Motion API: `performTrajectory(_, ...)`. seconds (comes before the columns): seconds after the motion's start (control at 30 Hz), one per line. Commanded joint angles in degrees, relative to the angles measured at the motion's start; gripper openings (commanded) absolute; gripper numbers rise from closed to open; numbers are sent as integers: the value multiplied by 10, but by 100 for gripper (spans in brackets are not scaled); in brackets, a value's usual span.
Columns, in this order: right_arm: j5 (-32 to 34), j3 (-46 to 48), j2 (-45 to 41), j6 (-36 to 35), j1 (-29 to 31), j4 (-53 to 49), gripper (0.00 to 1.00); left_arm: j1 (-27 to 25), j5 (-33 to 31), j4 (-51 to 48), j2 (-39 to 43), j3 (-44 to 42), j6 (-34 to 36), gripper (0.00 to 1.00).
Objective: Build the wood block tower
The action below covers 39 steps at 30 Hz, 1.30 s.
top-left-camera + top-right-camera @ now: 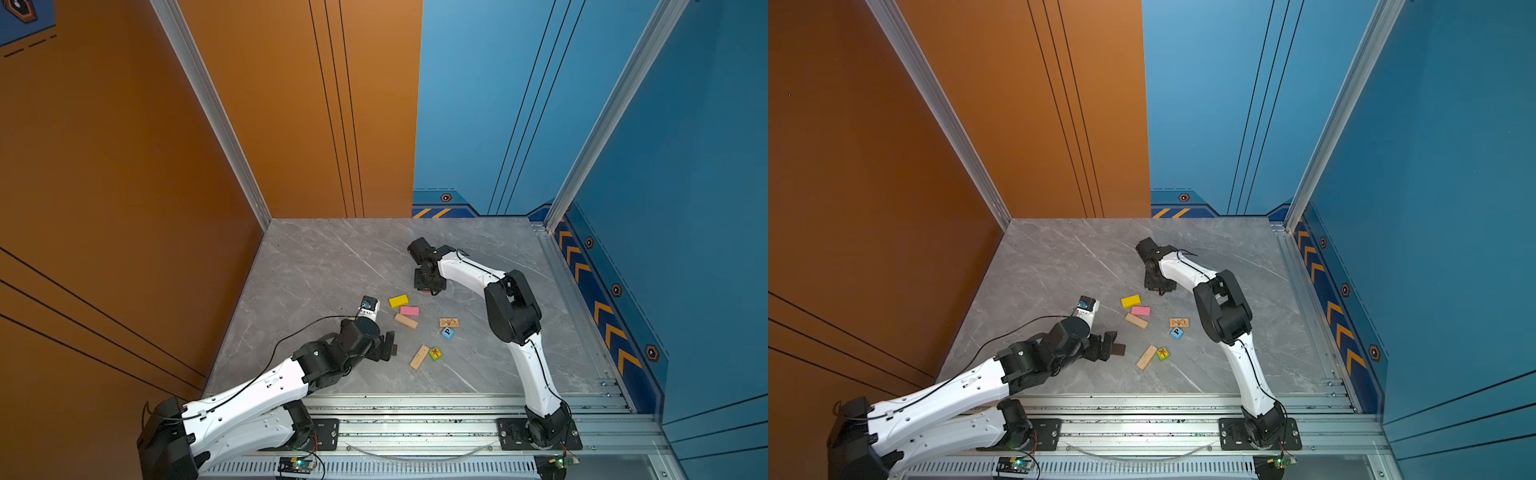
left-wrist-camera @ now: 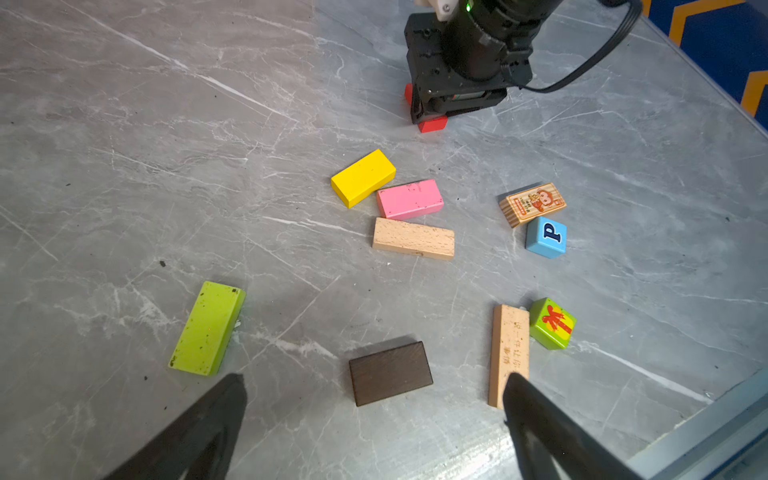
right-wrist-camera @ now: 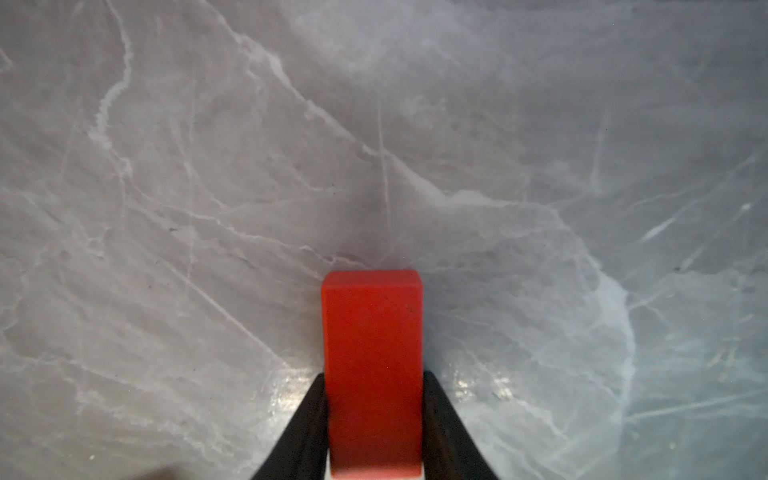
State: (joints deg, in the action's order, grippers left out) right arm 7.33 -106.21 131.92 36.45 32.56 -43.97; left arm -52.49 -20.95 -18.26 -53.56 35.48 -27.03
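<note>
Ten blocks (image 2: 409,199) lie unstacked on the grey table (image 1: 316,266). At its far side, the right gripper (image 3: 374,376) is releasing the red block (image 3: 372,332), hiding nearly all of it in both top views. The left gripper (image 2: 376,376), jaws spread and fingers cut off by the frame, hovers over the dark brown block (image 2: 390,372). The left arm hides the lime block (image 2: 208,328) in both top views.

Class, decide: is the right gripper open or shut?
Partly open, and opening, around the red block: fingers of the right gripper are at both its sides.
</note>
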Motion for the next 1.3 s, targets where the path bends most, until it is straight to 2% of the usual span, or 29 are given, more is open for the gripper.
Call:
performTrajectory(0.0,7,11,-4,19,-1,-30,39,5,-6,-21,22,-3,-4,98)
performTrajectory(0.13,10,7,-12,22,5,-33,47,7,-3,-30,32,-5,-6,98)
performTrajectory(0.33,32,9,-67,8,18,-60,68,7,3,-46,49,0,-7,98)
performTrajectory(0.43,36,29,-118,0,25,-68,71,6,8,-54,65,0,-13,98)
performTrajectory(0.57,44,105,-207,-7,32,-71,76,-4,17,-62,80,-3,-28,98)
performTrajectory(0.67,38,169,-260,-9,34,-71,79,-33,13,-63,85,-7,-46,98)
performTrajectory(1.0,36,388,-390,27,55,-4,86,-196,-67,-63,69,-18,-111,98)
performTrajectory(1.17,37,425,-415,35,70,14,88,-262,-116,-68,66,-28,-150,98)
performTrajectory(1.27,37,422,-417,33,72,19,87,-279,-132,-81,60,-29,-169,98)
